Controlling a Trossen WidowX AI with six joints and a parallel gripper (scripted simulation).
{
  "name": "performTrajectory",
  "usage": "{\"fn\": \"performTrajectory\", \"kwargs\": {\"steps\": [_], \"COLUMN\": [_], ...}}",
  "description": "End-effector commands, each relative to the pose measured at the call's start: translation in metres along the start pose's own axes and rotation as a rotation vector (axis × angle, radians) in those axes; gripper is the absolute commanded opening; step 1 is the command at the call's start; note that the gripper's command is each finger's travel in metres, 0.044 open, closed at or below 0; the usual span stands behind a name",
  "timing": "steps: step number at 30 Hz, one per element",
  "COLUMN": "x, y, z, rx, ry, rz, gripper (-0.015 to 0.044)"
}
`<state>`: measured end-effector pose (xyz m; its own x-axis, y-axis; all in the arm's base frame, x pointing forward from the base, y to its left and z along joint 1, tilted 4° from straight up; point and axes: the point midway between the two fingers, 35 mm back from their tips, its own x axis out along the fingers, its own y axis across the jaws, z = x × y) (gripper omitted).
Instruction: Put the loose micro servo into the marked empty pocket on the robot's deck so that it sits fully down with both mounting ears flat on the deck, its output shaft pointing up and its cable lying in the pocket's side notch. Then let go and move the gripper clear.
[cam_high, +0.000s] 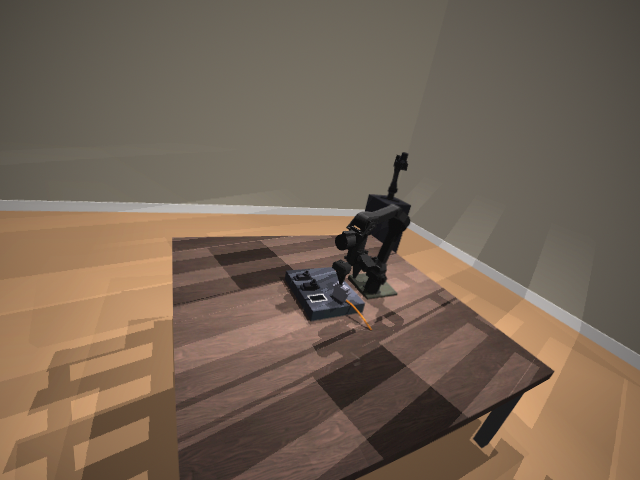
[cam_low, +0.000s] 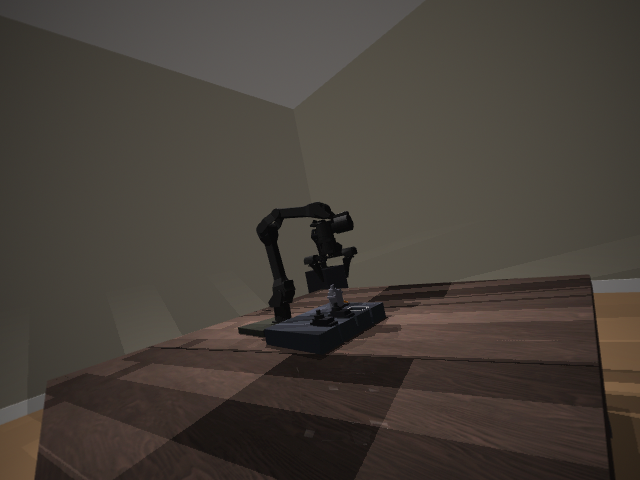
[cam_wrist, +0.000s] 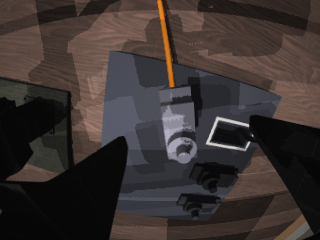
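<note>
High over the deck (cam_high: 336, 311) (cam_low: 294, 338) (cam_wrist: 120, 110), and wide open with the pincer (cam_high: 360, 280) (cam_low: 334, 277) (cam_wrist: 188, 132)! Fingers spread well apart, pointing down, with nothing between them. In the wrist view, one fingertip to each side of the loose micro servo (cam_high: 340, 294) (cam_low: 336, 296) (cam_wrist: 178, 120), the other partly across a corner of the white outline. And down below, on top of the deck, the pale servo itself: outside its pocket, standing proud of the surface, shaft end upward. Any slight tilt, too small to tell.

Out from the servo, over the deck's edge, a bright orange cable (cam_high: 360, 314) (cam_low: 345, 302) (cam_wrist: 166, 45)! Just beside the servo, also on the deck, the marked pocket (cam_high: 316, 298) (cam_low: 358, 308) (cam_wrist: 229, 135), dark inside its white border and unfilled. Farther along the deck, a pair of seated units: first the nearer dark servo (cam_high: 310, 284) (cam_low: 341, 311) (cam_wrist: 215, 176), then the farther dark servo (cam_high: 301, 276) (cam_low: 323, 319) (cam_wrist: 199, 204).

Near the deck, a greenish base plate (cam_high: 390, 293) (cam_low: 250, 329) (cam_wrist: 57, 150) under the black arm (cam_high: 392, 237) (cam_low: 273, 258) (cam_wrist: 15, 135). Beneath the deck and all around it, the brown wooden tabletop (cam_high: 258, 377) (cam_low: 465, 387) (cam_wrist: 280, 65), crossed by broad shadows.
</note>
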<state>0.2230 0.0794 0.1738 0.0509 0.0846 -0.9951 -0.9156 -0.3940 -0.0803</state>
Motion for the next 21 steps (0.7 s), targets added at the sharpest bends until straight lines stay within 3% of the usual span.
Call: {"fn": "performTrajectory", "kwargs": {"steps": [1, 21], "x": [0.000, 0.035], "y": [0.002, 0.003], "z": [-0.004, -0.004], "rx": [0.043, 0.043], "ry": [-0.008, -0.008], "rz": [0.023, 0.023], "gripper": [0.0440, 0.0440]}}
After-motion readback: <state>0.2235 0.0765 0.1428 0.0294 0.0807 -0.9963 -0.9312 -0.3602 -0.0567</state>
